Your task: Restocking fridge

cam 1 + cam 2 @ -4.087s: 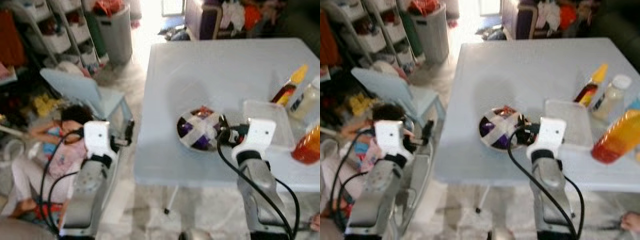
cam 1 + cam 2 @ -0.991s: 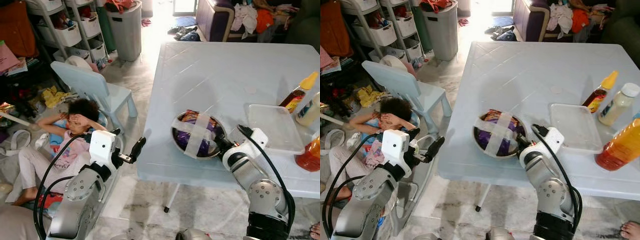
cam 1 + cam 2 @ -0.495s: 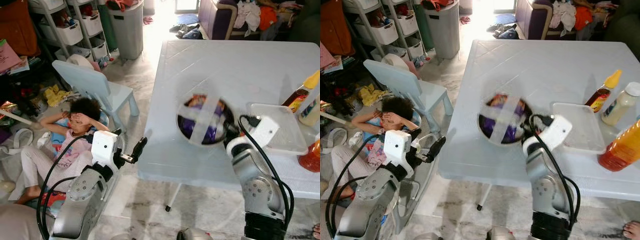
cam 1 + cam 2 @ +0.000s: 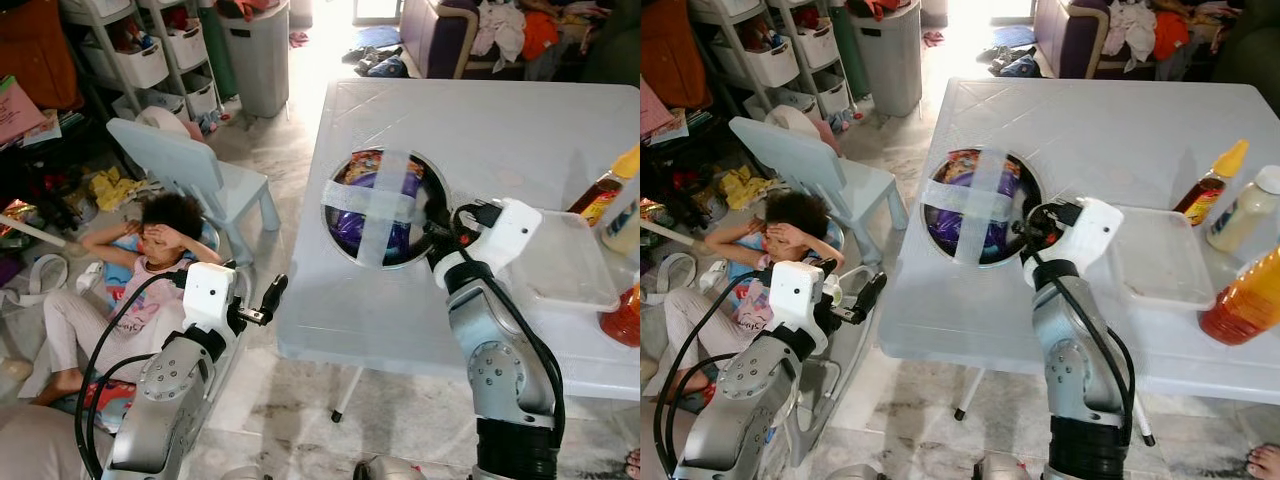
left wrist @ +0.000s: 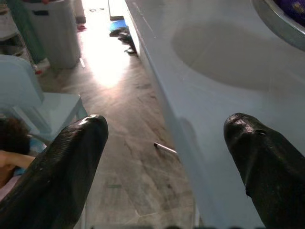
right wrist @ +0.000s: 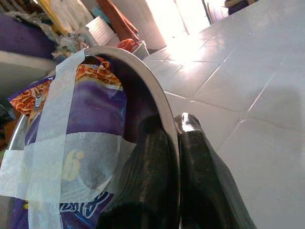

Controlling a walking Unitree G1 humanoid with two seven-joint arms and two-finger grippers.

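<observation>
A metal bowl [image 4: 380, 205] holds a purple and orange snack packet [image 6: 90, 114] taped in with a white cross of tape. The bowl hangs above the pale blue table [image 4: 480, 120], tipped with its mouth facing up at me. My right gripper [image 4: 440, 232] is shut on the bowl's rim at its right side. In the right wrist view the two fingers [image 6: 152, 157] pinch the thin rim [image 6: 143, 76]. My left gripper [image 4: 268, 297] is open with nothing in it, off the table's left edge and a little above table height.
A clear plastic tub [image 4: 565, 262] lies on the table right of the bowl. A yellow-capped sauce bottle [image 4: 603, 187], a white bottle [image 4: 628, 215] and an orange bottle [image 4: 1243, 296] stand by it. A child [image 4: 120, 285] lies on the floor beside a small blue chair [image 4: 190, 170].
My right gripper has lifted the bowl off the table and tipped it up towards me, carrying it farther back and left. The left arm has shifted too, and come down a little.
</observation>
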